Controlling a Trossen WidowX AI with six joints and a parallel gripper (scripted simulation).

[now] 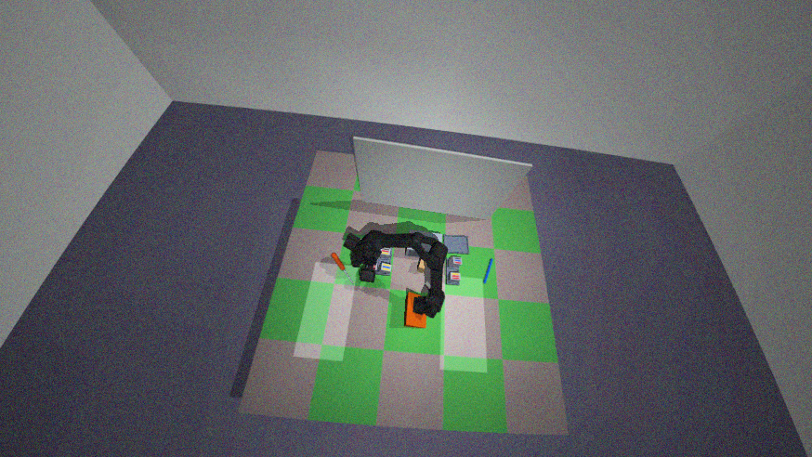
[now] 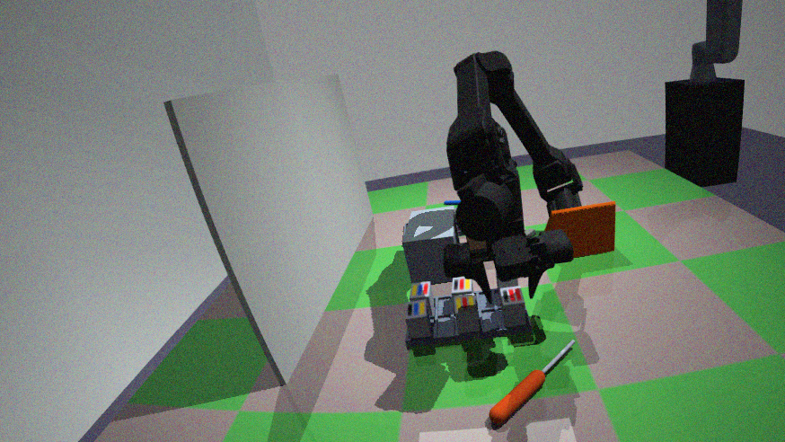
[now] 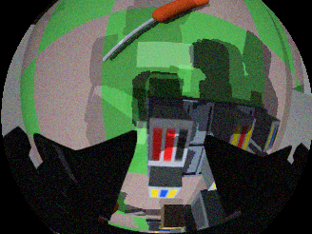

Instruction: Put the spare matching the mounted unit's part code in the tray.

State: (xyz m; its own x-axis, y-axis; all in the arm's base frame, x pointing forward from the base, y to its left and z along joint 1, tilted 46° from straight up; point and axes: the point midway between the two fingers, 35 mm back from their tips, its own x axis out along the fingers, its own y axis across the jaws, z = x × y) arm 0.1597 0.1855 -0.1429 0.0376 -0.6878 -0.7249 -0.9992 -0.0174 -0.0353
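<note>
My gripper is open, with nothing held. It points down at one end of the dark rack. Its fingertips stand left and right of the block with red, red and black stripes; the height gap is unclear. A yellow-blue-yellow block is beside that one. A yellow-red-yellow block and a black-blue-yellow block stand farther along. A flat grey square, seemingly the tray, lies beyond. A grey box stands behind the rack. The mounted unit's code is not readable.
A tall, tilted grey panel stands along one side. An upright orange board stands near the arm's base. A screwdriver lies beside the rack. A blue rod lies on the far side.
</note>
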